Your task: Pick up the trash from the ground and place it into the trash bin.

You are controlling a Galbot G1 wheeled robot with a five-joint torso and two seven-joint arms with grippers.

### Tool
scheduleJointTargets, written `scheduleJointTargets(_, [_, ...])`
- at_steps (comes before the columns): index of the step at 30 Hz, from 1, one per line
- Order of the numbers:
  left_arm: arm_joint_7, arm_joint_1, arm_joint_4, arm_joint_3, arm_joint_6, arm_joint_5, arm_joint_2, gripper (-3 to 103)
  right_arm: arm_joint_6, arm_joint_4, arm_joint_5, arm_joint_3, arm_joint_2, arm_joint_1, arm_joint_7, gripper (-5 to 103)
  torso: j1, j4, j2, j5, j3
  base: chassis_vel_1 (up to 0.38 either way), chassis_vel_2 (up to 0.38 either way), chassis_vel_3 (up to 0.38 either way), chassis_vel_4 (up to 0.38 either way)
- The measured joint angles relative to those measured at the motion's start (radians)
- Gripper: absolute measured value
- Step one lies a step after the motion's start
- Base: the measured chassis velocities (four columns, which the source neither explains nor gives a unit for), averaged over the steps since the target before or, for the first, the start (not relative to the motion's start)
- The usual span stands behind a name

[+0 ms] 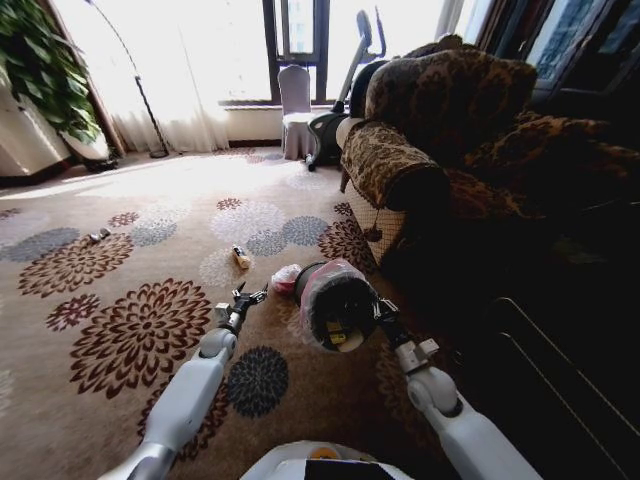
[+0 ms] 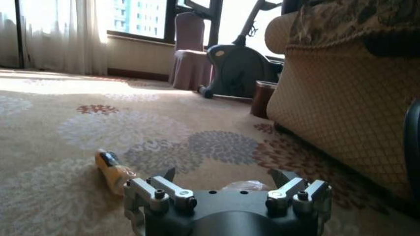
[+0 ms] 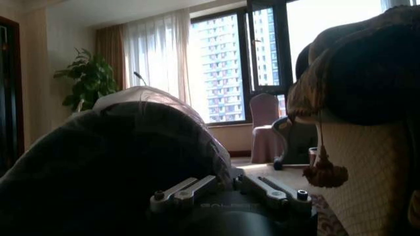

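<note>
Carpet (image 1: 120, 330) with big flower patterns spreads below my head camera. My right gripper (image 1: 378, 310) is clamped on the rim of the trash bin (image 1: 335, 300), holding it off the floor and tipped so its mouth faces back at me, with a yellowish scrap (image 1: 337, 338) lying inside. My left gripper (image 1: 245, 297) sits low over the carpet just left of the bin, fingers spread and holding nothing. A pinkish-white wad (image 1: 285, 279) lies just ahead of it, touching the bin's left side; a small yellowish wrapper (image 1: 241, 257) lies farther out, and another small piece of litter (image 1: 99, 236) lies far off to the left. The sofa (image 1: 440, 130) stands on the right.

From my left wrist, the open fingers (image 2: 161, 189) frame a clear crinkled piece (image 2: 244, 186) on the carpet, not touching it; the yellowish wrapper (image 2: 113, 169) lies beside them.

From my right wrist, the fingers (image 3: 190, 189) are closed against the bin's dark wall (image 3: 111, 167), its plastic bag (image 3: 147, 96) puffed over the top.
</note>
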Motion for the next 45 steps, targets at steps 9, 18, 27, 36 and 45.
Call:
scheduleJointTargets(9, [0.027, -0.081, 0.124, 0.081, 0.038, -0.022, 0.002, 100, 0.028, 0.0, 0.01, 0.0, -0.004, -0.006, 0.0, 0, 0.001, 0.0, 0.0, 0.0004, 0.0, -0.216, 0.212, 0.2, -0.2])
scheduleJointTargets(18, [0.079, -0.225, 0.376, 0.249, 0.026, 0.003, -0.018, 100, 0.033, 0.008, 0.017, 0.006, -0.002, -0.022, 0.001, 0, 0.0, -0.0001, 0.0, -0.0001, 0.0, -0.084, 0.072, 0.078, -0.07])
scheduleJointTargets(27, [0.156, -0.331, 0.58, 0.339, -0.078, 0.206, -0.063, 100, 0.037, 0.013, 0.012, 0.021, 0.006, -0.047, 0.0, 0, 0.0, -0.0003, 0.0, 0.0, 0.0, 0.0, 0.0, 0.0, 0.0])
scheduleJointTargets(36, [0.184, -0.43, 0.81, 0.338, -0.136, 0.344, -0.138, 97, 0.037, 0.014, 0.011, 0.032, 0.0, -0.056, 0.0, 0, 0.0, -0.0001, 0.0, 0.0003, 0.0, 0.0, 0.0, 0.0, 0.0])
scheduleJointTargets(45, [0.173, -0.408, 0.789, 0.322, -0.125, 0.327, -0.158, 73, 0.037, 0.02, 0.009, 0.05, -0.001, -0.075, 0.0, 0, 0.0, -0.0001, 0.0, 0.0002, 0.0, 0.0, 0.0, 0.0, 0.0])
